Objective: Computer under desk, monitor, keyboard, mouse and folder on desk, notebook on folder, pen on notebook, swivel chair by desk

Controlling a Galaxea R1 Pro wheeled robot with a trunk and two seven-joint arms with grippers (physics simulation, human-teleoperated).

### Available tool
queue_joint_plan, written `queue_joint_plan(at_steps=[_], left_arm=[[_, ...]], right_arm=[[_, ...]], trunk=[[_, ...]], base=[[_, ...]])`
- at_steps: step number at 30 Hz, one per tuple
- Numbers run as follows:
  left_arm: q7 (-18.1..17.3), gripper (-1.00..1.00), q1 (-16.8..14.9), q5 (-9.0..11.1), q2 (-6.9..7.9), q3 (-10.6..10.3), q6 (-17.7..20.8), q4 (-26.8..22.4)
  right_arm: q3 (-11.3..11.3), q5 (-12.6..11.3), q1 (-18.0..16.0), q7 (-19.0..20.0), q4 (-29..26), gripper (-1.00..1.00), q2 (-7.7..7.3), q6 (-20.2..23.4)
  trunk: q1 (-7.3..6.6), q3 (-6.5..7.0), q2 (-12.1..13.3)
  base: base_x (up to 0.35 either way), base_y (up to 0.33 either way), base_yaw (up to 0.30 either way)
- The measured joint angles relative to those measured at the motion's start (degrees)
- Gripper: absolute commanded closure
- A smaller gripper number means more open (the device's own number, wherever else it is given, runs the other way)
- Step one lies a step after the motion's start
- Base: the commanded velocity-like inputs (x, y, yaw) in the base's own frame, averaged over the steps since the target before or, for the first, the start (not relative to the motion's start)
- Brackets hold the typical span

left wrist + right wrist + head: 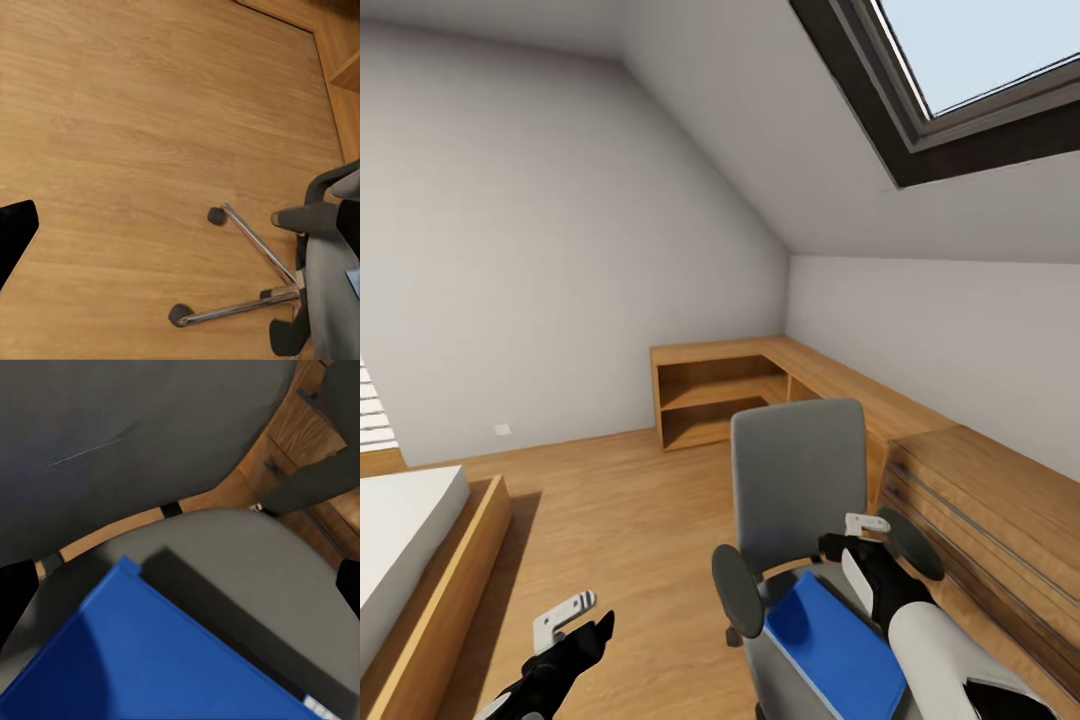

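One step is in hand: lifting the folder (838, 648) off the chair (798, 478) seat, at 5 o'clock in the head view. Your right gripper (180, 585) hovers above its far edge, fingers spread and empty; lower and pinch that edge. Left gripper (575, 625) hangs over floor at 7 o'clock, spread.

The head camera looks forward and down from a raised position into the bedroom corner, taking in the skylight (980, 70), the low wooden cabinet (720, 395) and the swivel chair (800, 480) close below. The left wrist camera faces steeply down at the floor (127, 135), off to the chair's side, catching its chrome base. The right wrist camera sits very near above the chair seat, facing down onto the folder (142, 660). All three views share the chair.
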Motion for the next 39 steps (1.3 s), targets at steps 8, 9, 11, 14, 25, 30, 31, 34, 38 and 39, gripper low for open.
queue_joint_plan(at_steps=[8, 9, 11, 14, 25, 30, 31, 34, 38, 39], left_arm=[[0.1, -1.0, 0.0, 0.0, -0.04, 0.7, 0.0, -0.3], [0.1, -1.0, 0.0, 0.0, -0.04, 0.7, 0.0, -0.4], [0.2, -1.0, 0.0, 0.0, -0.04, 0.8, 0.0, -0.4], [0.2, -1.0, 0.0, 0.0, -0.05, 0.9, 0.0, -0.7], [0.3, -1.0, 0.0, 0.0, -0.12, 3.0, 0.0, -1.5], [0.4, -1.0, 0.0, 0.1, -0.18, 5.0, -0.1, -1.7], [0.4, -1.0, 0.0, 0.1, -0.18, 5.1, -0.1, -1.7], [0.4, -1.0, 0.0, 0.1, -0.19, 5.2, -0.1, -1.7], [0.4, -1.0, 0.0, 0.1, -0.19, 5.3, -0.1, -1.7], [0.4, -1.0, 0.0, 0.1, -0.19, 5.3, -0.1, -1.7]], right_arm=[[0.0, 0.0, 0.0, 0.0, 0.6, -1.0, 0.06, 0.2], [0.0, 0.0, 0.0, 0.0, 0.6, -1.0, 0.05, 0.2], [0.0, -0.1, 0.0, 0.0, 0.5, -1.0, 0.06, 0.2], [0.0, 0.0, 0.0, -0.1, 0.4, -1.0, 0.18, 0.2], [0.0, 0.0, 0.0, -0.1, 0.1, -1.0, 0.24, 0.1], [0.1, 0.0, 0.0, 0.0, 0.1, -1.0, 0.28, 0.1], [0.1, 0.0, 0.0, 0.0, 0.1, -1.0, 0.29, 0.1], [0.1, 0.0, 0.0, 0.1, 0.1, -1.0, 0.25, 0.1], [0.1, 0.0, 0.0, 0.1, 0.1, -1.0, 0.2, 0.1], [0.1, 0.0, 0.0, 0.1, 0.1, -1.0, 0.2, 0.1]], trunk=[[0.02, 0.0, 0.0], [0.02, 0.0, 0.0], [0.24, -0.17, -0.4], [0.9, -0.71, -1.6], [3.31, -2.69, -6.0], [4.41, -3.59, -8.0], [4.63, -3.77, -8.4], [5.29, -4.31, -9.6], [6.17, -5.02, -11.2], [6.39, -5.2, -11.6]], base=[[0.066, 0.0, 0.0], [0.011, 0.0, 0.0], [0.007, 0.0, 0.0], [0.004, 0.0, 0.0], [0.0, 0.0, 0.0], [0.0, 0.0, 0.0], [0.0, 0.0, 0.0], [0.0, 0.0, 0.0], [0.0, 0.0, 0.0], [0.0, 0.0, 0.0]])
